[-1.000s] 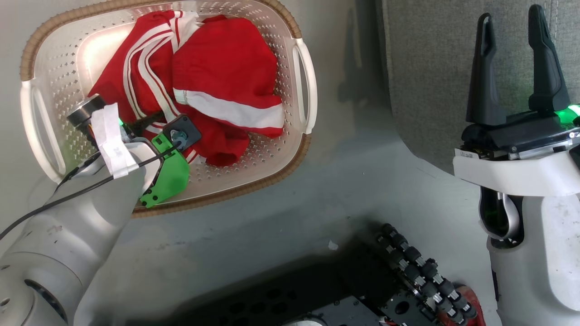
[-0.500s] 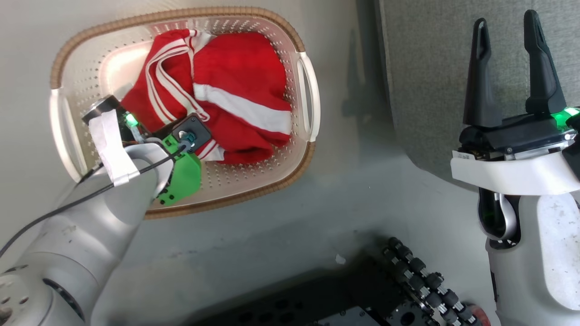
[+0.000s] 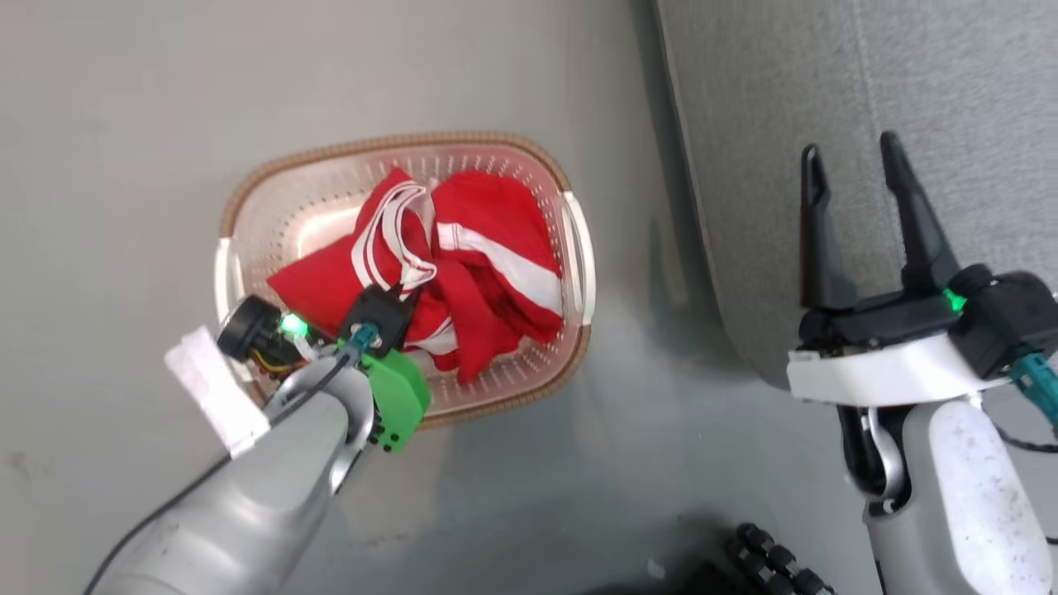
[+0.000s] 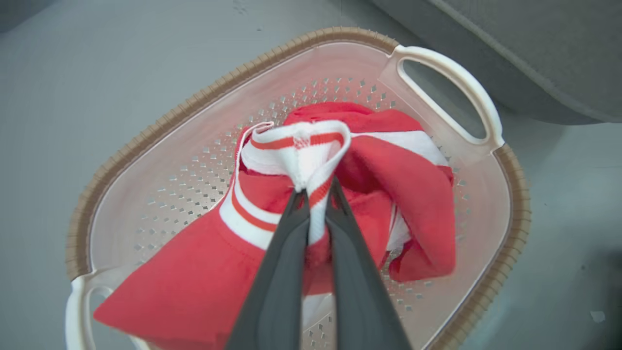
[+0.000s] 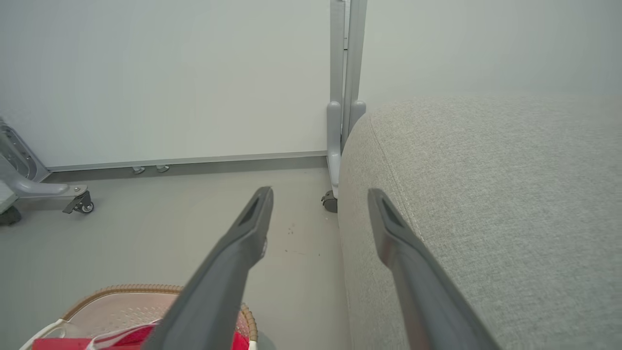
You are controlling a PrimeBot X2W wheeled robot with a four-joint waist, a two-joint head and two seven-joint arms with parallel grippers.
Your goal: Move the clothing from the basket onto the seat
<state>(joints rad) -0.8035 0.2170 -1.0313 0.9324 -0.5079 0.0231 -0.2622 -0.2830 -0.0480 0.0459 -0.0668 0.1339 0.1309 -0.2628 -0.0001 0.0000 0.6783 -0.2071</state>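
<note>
The left pincer [image 4: 315, 194], spread a second ago, now pinches the clothing [image 4: 194, 277] in the basket [image 4: 165, 160], ready for lifting; the right pincer [image 3: 850, 149] gapes empty.

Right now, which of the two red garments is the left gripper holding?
The garment with narrow red-and-white striped trim, pinched in the shut left gripper; the garment with one broad white band lies loose beside it.

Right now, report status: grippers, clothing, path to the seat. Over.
Left gripper shut on clothing at white trim, above basket. Right gripper open, empty, by seat edge. Clothing bunched, not yet out. No obstacle seen toward seat.
</note>
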